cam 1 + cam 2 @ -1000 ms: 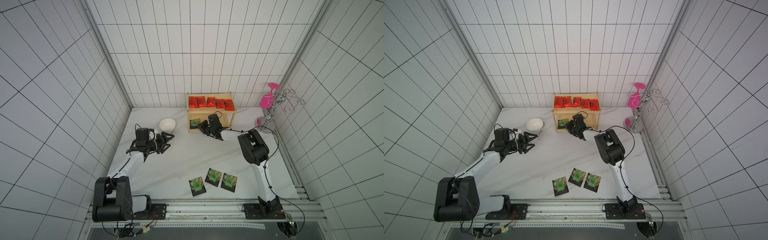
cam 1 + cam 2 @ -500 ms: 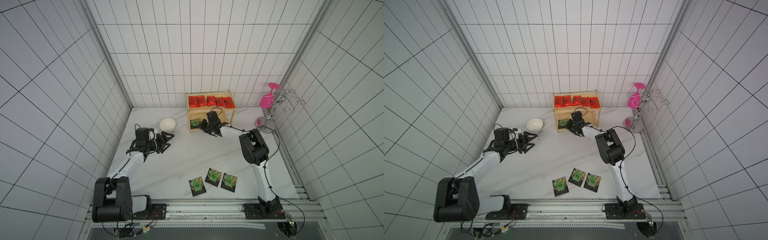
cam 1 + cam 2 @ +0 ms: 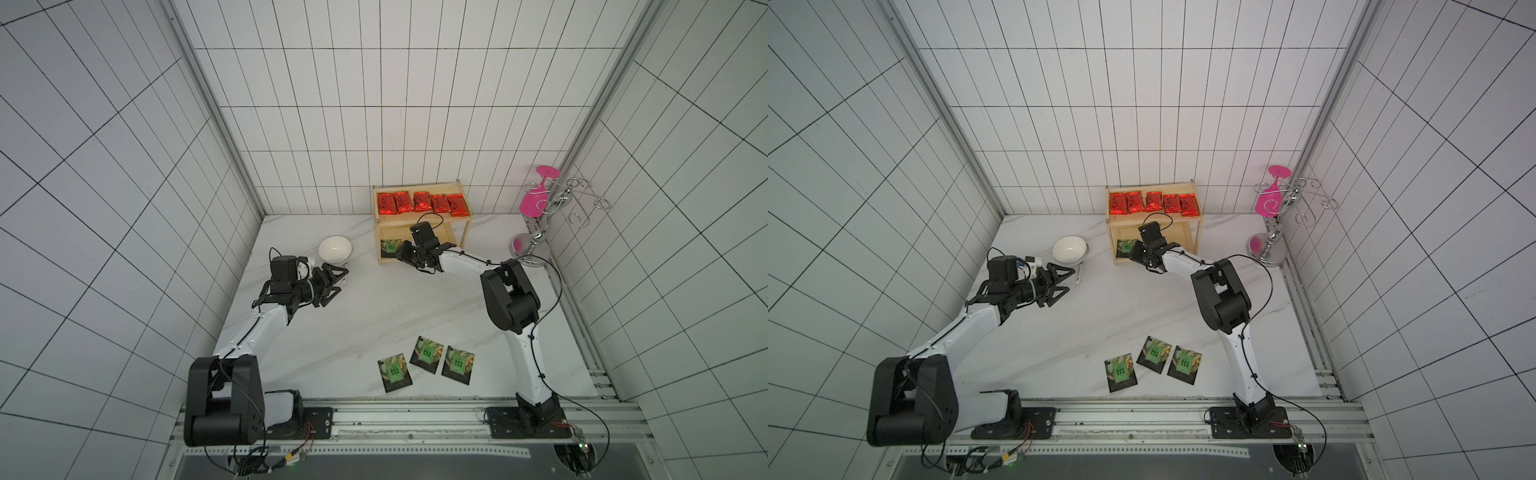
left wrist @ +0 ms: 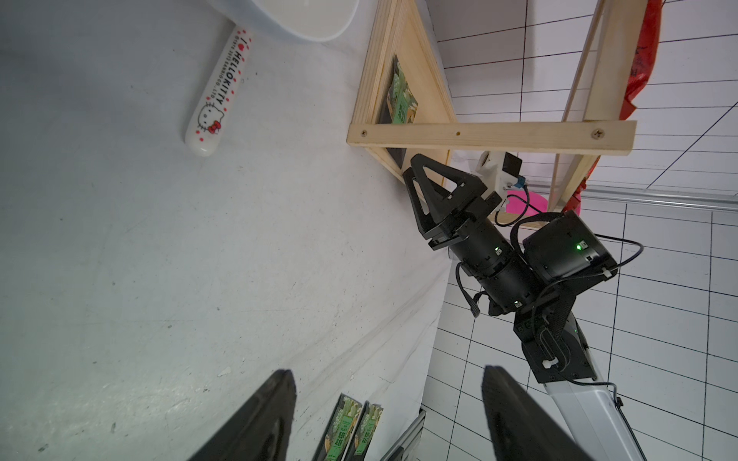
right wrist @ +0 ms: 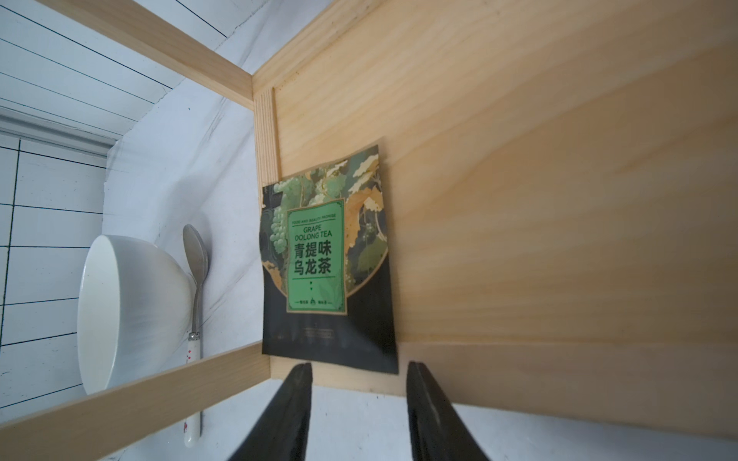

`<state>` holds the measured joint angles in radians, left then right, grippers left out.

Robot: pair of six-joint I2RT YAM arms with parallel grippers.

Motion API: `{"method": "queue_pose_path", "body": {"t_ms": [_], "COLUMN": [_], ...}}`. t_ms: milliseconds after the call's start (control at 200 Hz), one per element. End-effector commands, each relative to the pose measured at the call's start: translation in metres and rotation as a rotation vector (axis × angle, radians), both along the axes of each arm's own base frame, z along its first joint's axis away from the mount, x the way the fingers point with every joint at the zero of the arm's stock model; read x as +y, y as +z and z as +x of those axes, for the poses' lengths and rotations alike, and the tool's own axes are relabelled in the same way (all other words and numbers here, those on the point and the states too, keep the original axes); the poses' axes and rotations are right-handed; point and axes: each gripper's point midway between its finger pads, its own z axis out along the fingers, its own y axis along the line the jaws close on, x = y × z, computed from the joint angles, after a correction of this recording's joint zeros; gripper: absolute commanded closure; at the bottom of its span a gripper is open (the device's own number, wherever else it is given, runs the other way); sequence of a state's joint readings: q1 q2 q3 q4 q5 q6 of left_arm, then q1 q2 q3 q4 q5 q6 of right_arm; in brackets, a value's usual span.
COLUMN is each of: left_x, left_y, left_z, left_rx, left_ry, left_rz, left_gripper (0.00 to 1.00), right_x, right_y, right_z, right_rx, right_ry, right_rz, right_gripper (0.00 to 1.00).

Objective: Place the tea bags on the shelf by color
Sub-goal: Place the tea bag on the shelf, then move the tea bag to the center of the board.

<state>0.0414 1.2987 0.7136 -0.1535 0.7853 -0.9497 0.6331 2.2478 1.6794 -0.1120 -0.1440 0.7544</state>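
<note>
Right claw point(image 5: 357, 367): hovering at the front rim of the shelf point(image 5: 519, 199), level with its lower board, spread apart, gripping nothing.
Grape oolong tea packet point(image 5: 325, 259): lying label-up on the lower board, in the front corner on the bowl side, appearing to overlap the front rim with its near edge, just beyond the claw's tips.
Red foil packets point(image 3: 422, 202): sitting five in a row along the top board.
Other black packets point(image 3: 427, 351): lying three side by side on the desk point(image 3: 374, 316) near its front edge, well apart from the shelf.
Left claw point(image 4: 387, 375): hanging over the desk beside the white bowl point(image 3: 335, 248) and the Hello Kitty spoon point(image 4: 217, 99), spread wide, carrying nothing.
Handling: probably behaving as light, thin, glossy pouches, flexing under a pinch and sliding readily on the smooth desk; hardly risking breakage.
Hold: likely needing an edge or corner pinch on the sealed margin, working one finger under while pressing lightly, and avoiding the puffier middle.
Risk: possibly skidding away or buckling under a flat, hard squeeze.
</note>
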Motion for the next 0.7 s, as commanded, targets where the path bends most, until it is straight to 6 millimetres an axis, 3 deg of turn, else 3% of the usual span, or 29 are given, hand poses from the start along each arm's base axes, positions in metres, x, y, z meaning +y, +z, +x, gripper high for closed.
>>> {"method": "queue_pose_path", "body": {"t_ms": [0, 165, 325, 535, 600, 695], "left_x": [0.003, 0.001, -0.011, -0.022, -0.026, -0.036], "left_y": [0.002, -0.001, -0.02, -0.04, -0.043, -0.04], "left_z": [-0.001, -0.007, -0.029, -0.058, -0.061, -0.062], "left_rx": [-0.026, -0.012, 0.043, 0.072, 0.058, 0.007], "left_ry": [0.011, 0.004, -0.022, -0.066, -0.082, -0.121], "left_rz": [0.015, 0.078, 0.175, 0.244, 0.238, 0.258], "left_gripper": [0.23, 0.23, 0.23, 0.23, 0.23, 0.23], "right_x": [-0.004, 0.001, -0.011, -0.04, -0.045, -0.047], "right_y": [0.016, 0.049, 0.069, 0.046, 0.039, 0.022], "right_z": [-0.012, -0.049, -0.126, -0.26, -0.29, -0.325], "right_rx": [-0.028, -0.121, -0.307, -0.627, -0.648, -0.645], "right_ry": [0.032, 0.161, 0.356, 0.617, 0.671, 0.752], "right_rz": [-0.039, -0.037, -0.163, -0.349, -0.374, -0.425], "right_gripper": [0.53, 0.53, 0.52, 0.39, 0.52, 0.51]}}
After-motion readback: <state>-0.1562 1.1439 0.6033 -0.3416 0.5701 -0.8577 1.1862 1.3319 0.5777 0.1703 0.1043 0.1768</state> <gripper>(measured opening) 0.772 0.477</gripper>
